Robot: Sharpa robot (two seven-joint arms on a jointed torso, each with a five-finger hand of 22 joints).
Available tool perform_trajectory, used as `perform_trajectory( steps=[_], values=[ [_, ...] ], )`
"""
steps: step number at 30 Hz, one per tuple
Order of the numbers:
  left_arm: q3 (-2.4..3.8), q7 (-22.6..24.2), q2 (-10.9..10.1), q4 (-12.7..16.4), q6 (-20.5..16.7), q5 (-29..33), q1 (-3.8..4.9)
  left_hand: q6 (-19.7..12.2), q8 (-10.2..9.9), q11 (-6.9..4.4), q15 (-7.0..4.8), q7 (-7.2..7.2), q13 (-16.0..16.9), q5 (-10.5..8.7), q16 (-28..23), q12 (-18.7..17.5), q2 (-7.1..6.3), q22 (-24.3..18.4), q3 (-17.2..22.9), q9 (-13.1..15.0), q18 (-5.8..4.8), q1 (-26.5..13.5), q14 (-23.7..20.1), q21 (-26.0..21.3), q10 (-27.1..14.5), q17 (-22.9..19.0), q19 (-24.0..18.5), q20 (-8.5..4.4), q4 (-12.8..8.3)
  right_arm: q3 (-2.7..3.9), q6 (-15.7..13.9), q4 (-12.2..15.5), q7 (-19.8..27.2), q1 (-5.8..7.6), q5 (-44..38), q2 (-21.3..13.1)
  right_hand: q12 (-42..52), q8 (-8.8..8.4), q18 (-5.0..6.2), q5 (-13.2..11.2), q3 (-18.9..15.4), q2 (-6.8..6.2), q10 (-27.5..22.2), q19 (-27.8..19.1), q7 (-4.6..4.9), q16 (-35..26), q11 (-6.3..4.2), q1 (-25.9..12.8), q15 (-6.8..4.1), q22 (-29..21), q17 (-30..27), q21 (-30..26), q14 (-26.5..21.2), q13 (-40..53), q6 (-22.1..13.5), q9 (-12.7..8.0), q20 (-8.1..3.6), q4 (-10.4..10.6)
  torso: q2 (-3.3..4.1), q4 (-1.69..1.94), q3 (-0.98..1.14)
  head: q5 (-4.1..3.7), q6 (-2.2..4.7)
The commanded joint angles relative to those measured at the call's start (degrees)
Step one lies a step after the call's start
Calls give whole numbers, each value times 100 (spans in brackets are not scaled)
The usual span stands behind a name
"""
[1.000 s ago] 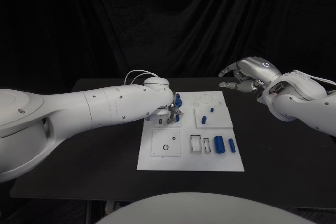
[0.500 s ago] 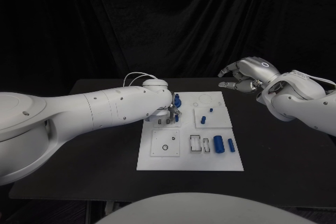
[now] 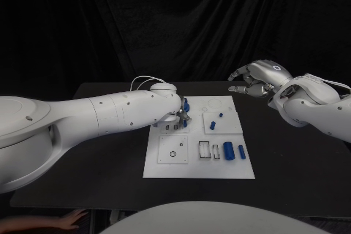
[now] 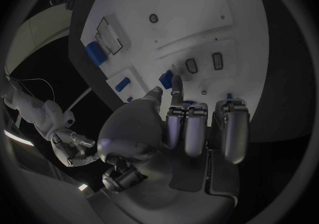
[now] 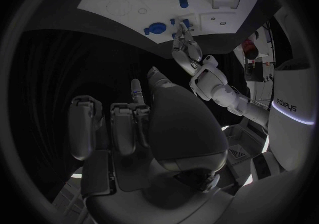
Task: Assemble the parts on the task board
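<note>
Several blue parts (image 3: 228,149) are lying loose on the task board (image 3: 199,168), so we are judging the assembly as partly begun, with most of it left.

Starting on the left, our left hand (image 3: 175,118) is hanging low over the far left section of the board. In the left wrist view its fingers (image 4: 177,86) are reaching down toward a small blue piece (image 4: 166,77) beside the rectangular slots (image 4: 202,63), one fingertip and the thumb tip close together just by it. Whether they are pinching that piece or only touching it, we cannot tell. A round blue part (image 3: 185,106) is sitting just beyond the fingers, near the board's far edge.

Moving toward the middle, two small blue pegs (image 3: 213,125) are standing on the raised square plate, near the left fingers but apart from them. Nearer us, a large blue cylinder and a slimmer one (image 3: 242,152) are lying beside the empty white frames (image 3: 210,150), well apart from either set of fingers. We are reading these as still waiting to be seated.

On the right, our right hand (image 3: 257,79) is hovering above the tabletop (image 3: 292,163), off the board's far right corner, its fingers curled inward and holding nothing.
</note>
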Motion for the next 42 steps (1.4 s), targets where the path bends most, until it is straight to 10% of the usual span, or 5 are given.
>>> perform_trajectory(
  steps=[1, 25, 42],
  values=[
    [6, 105, 13, 17, 5, -3, -14, 53, -34, -30, -26, -5, 1506, -69, 15, 20, -20, 544, 1, 16, -55, -41, 616, -19, 596, 1505, -36, -13, -20, 4, 42, -3, -132, -14, -8, 0, -26, -37, 23, 38, -11, 50, 394, 126, 30, 26, 0, 1, -7, 1240, 1346, 9, 509, 1339, 23, -7, -16, -9, -1, 9, 0, -10, -1],
    [6, 60, 38, 26, 122, -3, -46, 127, -130, -55, -46, -36, 1506, -8, 15, 20, -47, 557, 145, 114, -56, -27, 616, -29, 596, 1505, -23, -29, -180, 4, 148, -27, -212, -15, -8, 17, -32, -38, 26, 49, -17, 48, 388, 121, 37, 17, 6, -2, -4, 1236, 1338, -2, 504, 1334, 32, -15, -14, -5, -12, 0, 7, 7, -1],
    [6, 67, 35, 4, 169, -3, -75, 167, -379, -78, -71, -60, 1506, 514, 15, 20, -176, 553, 834, 267, -50, 13, 616, -71, 596, 1505, -27, -57, -671, 4, 144, -22, -239, -15, -8, 16, -78, -29, 37, 67, -14, 57, 326, 93, 39, -17, 13, 12, 3, 1220, 1305, -49, 487, 1287, 64, -20, -9, -10, -13, -1, 3, 18, -1]
  ],
)
